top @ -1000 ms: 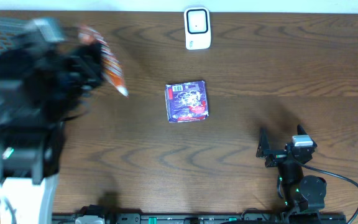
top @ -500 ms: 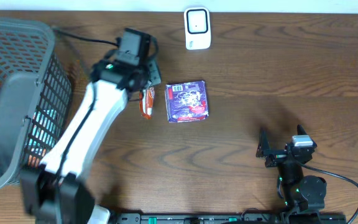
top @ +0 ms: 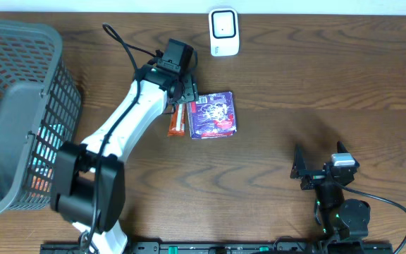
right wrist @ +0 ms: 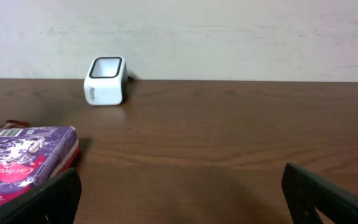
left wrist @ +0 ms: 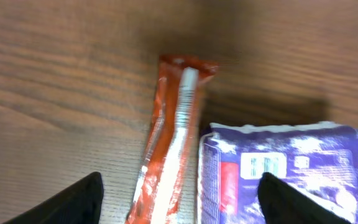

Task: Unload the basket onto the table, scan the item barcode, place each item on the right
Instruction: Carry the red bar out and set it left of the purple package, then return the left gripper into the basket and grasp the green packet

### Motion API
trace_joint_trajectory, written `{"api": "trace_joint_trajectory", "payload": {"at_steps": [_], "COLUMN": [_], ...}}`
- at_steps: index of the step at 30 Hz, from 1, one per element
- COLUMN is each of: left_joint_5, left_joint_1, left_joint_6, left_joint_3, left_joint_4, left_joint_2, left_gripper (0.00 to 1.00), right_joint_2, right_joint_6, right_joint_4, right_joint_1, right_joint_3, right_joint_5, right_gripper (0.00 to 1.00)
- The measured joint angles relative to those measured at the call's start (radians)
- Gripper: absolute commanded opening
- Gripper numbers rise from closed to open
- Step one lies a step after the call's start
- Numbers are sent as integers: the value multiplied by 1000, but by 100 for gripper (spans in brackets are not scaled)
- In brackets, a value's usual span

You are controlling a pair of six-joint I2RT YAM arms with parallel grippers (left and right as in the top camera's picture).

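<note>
An orange-red snack packet [top: 177, 120] lies flat on the table, its long side against a purple packet [top: 213, 114]. My left gripper [top: 183, 97] hovers just above them, open. In the left wrist view the orange-red packet [left wrist: 169, 143] lies free between the dark fingertips [left wrist: 73, 202], and the purple packet [left wrist: 278, 168] shows a white barcode patch [left wrist: 263, 165]. The white scanner [top: 224, 32] stands at the table's far edge. My right gripper [top: 318, 152] rests open near the front right, with nothing between its fingers [right wrist: 328, 199]. It faces the scanner [right wrist: 106, 81] and the purple packet [right wrist: 23, 162].
A large grey wire basket [top: 20, 106] with a few items inside fills the left side of the table. The left arm [top: 118, 134] stretches diagonally from the front left towards the packets. A pale wall [right wrist: 229, 31] rises behind the table's far edge.
The left arm swung from over the basket to the middle of the table with the orange-red packet. It set the packet down beside the purple one and opened its jaws. The right arm stayed still.
</note>
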Motion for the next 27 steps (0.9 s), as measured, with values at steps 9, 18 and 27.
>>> {"api": "trace_joint_trajectory", "payload": {"at_steps": [9, 18, 27], "left_joint_5": [-118, -442, -524], "left_joint_1": [0, 137, 641], "left_joint_6": [142, 326, 197], "left_joint_3": [97, 119, 118], "left_joint_4": [2, -43, -197], "left_joint_2": [-386, -695, -708], "left_gripper": [89, 90, 98], "right_joint_2": [0, 0, 0], "right_joint_6": [0, 0, 0], "right_joint_4": [0, 0, 0], "right_joint_1": [0, 0, 0], "right_joint_3": [0, 0, 0], "right_joint_5": [0, 0, 0], "right_gripper": [99, 99, 99]}}
